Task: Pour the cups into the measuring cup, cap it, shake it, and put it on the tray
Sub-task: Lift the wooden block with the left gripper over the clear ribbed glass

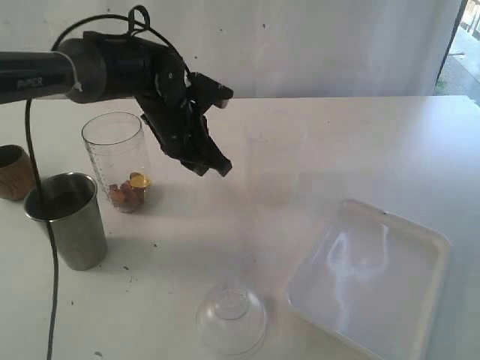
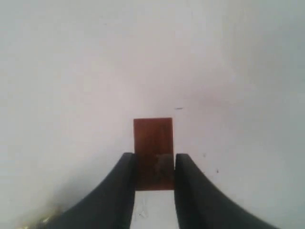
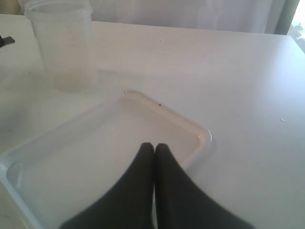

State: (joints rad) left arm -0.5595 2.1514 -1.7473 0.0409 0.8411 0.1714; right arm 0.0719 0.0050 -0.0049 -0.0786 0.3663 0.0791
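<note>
The measuring cup [image 1: 116, 161] stands upright at the left with brown bits and a gold piece at its bottom. In front of it is the steel tumbler [image 1: 67, 219], and the wooden cup [image 1: 10, 172] sits at the left edge. My left gripper [image 1: 214, 166] hangs above the table to the right of the measuring cup. In the left wrist view that gripper [image 2: 154, 157] is shut on a flat brown block [image 2: 152, 136]. My right gripper [image 3: 155, 145] is shut and empty in front of the tray [image 3: 200, 131]. Beyond the tray stands the frosted cup [image 3: 62, 45], which the exterior view shows only faintly.
The white tray [image 1: 390, 217] lies at the front right. A clear dome lid [image 1: 231, 319] rests on the table near the front edge, left of the tray. The left arm's cable [image 1: 52, 285] hangs down past the steel tumbler.
</note>
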